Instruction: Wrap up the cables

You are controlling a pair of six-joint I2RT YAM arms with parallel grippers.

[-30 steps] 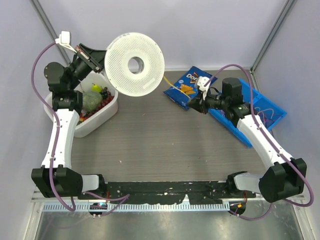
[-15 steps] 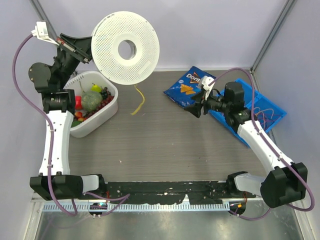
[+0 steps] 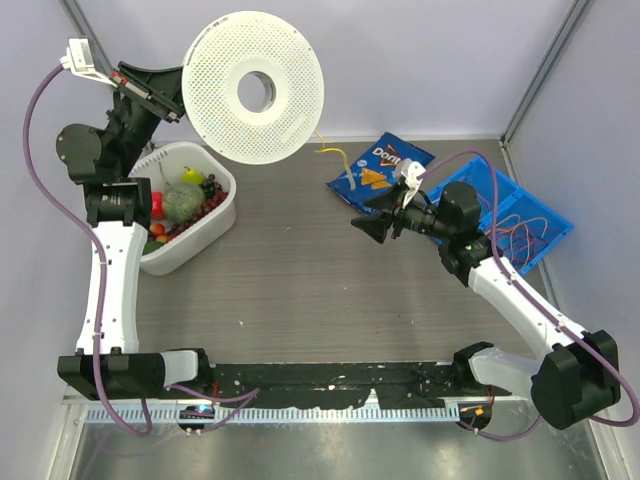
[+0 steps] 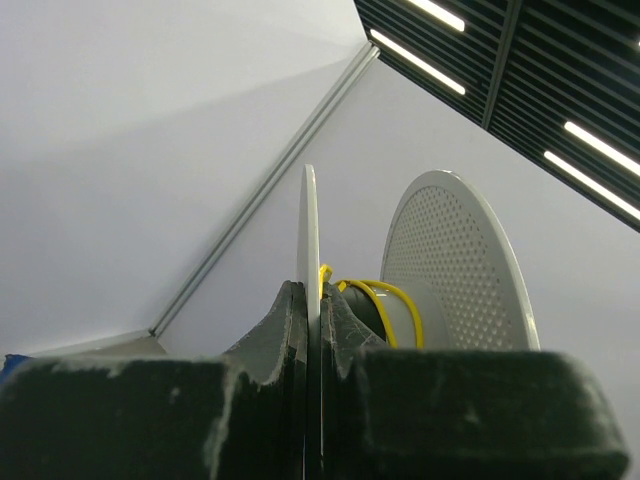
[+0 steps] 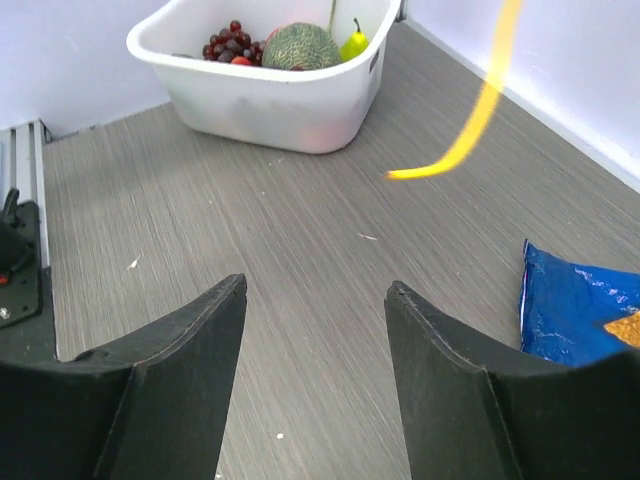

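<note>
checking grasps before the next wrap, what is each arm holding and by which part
Left gripper: the white perforated spool, fingers pinched on the rim of one flange. Right gripper: open, holding nothing; the yellow cable hangs free ahead of it.

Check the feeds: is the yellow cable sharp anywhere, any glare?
Right wrist: the yellow cable is a blurred streak, the white tub crisp. Left wrist: ceiling lights glare top right, the left gripper soft and dark, cable on the spool clear. Top external: evenly lit, sharp.
</note>
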